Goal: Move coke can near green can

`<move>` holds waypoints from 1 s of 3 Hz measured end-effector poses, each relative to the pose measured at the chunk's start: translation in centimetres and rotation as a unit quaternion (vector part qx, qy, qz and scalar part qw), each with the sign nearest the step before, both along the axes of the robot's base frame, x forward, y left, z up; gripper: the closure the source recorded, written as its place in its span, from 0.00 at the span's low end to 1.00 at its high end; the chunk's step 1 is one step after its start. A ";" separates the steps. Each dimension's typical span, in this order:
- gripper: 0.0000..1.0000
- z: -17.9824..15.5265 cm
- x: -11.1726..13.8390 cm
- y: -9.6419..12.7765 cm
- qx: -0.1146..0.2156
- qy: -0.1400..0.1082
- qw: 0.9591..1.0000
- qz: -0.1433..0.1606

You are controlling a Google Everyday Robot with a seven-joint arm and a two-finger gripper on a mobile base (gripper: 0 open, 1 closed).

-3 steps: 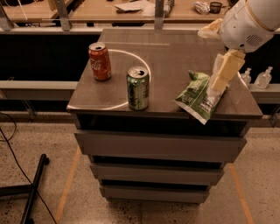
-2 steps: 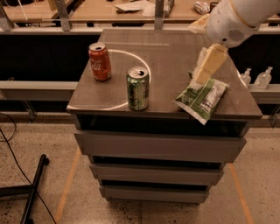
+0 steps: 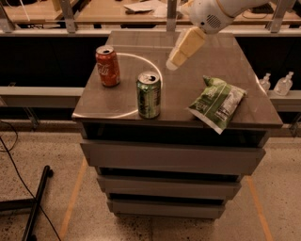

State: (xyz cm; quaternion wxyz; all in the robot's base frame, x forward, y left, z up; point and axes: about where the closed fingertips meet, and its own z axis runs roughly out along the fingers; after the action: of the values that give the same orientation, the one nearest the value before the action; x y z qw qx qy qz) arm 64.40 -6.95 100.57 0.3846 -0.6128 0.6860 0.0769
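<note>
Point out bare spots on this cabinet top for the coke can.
Bare cabinet top lies between the green can and snack bag, and behind the bag. The gripper hangs above the middle. Tightest: between coke can and green can.

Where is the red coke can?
In camera view, the coke can stands upright on the cabinet, left side, behind and left of the green can; the gripper hovers to their right.

Gripper [image 3: 173, 61] hangs over the rear of the tabletop [image 3: 188, 96]: pale cream, blocky, tapering to a rounded tip. Wrist housing [image 3: 207, 13] behind it is glossy white and bulbous, with 1 round dotted patch, maybe a vent grille.
</note>
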 end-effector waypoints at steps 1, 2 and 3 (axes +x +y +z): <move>0.00 0.4 2.7 3.2 0.048 -0.007 0.999 -0.010; 0.00 0.2 5.3 7.4 0.105 -0.008 0.994 -0.004; 0.00 -0.8 6.4 10.6 0.124 0.006 0.992 0.008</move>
State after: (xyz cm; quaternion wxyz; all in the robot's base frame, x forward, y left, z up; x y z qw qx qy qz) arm 70.81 3.66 99.76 0.4527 -0.5655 0.6687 0.1676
